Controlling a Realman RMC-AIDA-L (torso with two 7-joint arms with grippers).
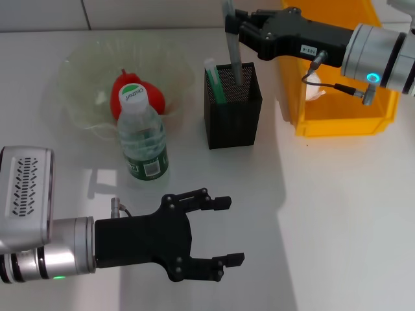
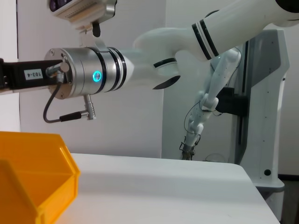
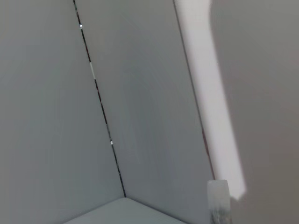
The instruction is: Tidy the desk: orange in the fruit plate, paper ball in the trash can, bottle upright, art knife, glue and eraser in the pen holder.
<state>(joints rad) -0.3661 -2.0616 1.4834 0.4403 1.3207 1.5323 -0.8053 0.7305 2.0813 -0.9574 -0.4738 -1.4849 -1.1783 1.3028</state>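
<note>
Spread wide and holding nothing, the left gripper (image 1: 224,231) is seen low over the bare near part of the desk (image 1: 337,227), apparently idle. Just beyond its fingers, the bottle (image 1: 142,139) is found upright on its base, white cap up, so that step is judged done. Directly behind the bottle, the orange (image 1: 124,92) is seen lying inside the fruit plate (image 1: 78,78), which is also taken as finished. Farther out and toward the right arm's side, the pen holder (image 1: 233,107) is set upright on the desk, with a white-and-green stick-like item (image 1: 215,81) already leaning inside it; whether that is the glue cannot be told for certain. Above the holder, the right gripper (image 1: 231,26) is closed on a slim grey tool (image 1: 236,65), probably the art knife, whose lower end is already sunk into the mesh cup. Beyond that again, the trash can (image 1: 337,120) is seen with a white crumpled wad, judged to be the paper ball (image 1: 314,87), lying inside. The eraser is not visible anywhere; it may be hidden in the holder. What appears left is the release of the grey tool, and the eraser if it is not yet placed.
</note>
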